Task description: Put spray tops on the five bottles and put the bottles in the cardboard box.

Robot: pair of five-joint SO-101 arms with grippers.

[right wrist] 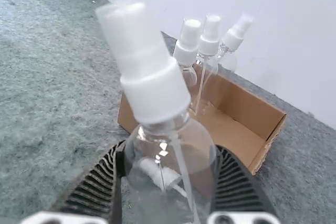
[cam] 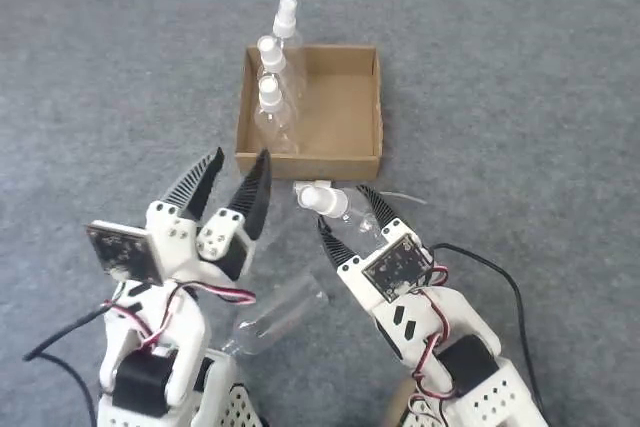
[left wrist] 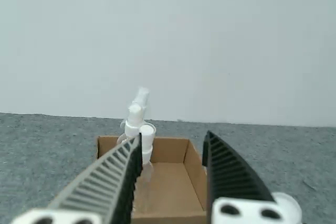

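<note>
Likely a robotics lab. A grey felt table (cam: 520,97) meets a plain white wall (left wrist: 210,40). The left arm (cam: 160,367) shows loose wires (cam: 215,294) and a bare board (cam: 125,252).

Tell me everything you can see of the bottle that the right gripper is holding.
The bottle is small and round-bodied. It looks like clear plastic and seems empty. A white spray top sits on its neck, and a thin tube runs down from it inside. The right gripper holds it, jaws shut on both sides of the body. Its top points toward the cardboard box, and the bottle is just outside the box's near wall, not in it.
</note>
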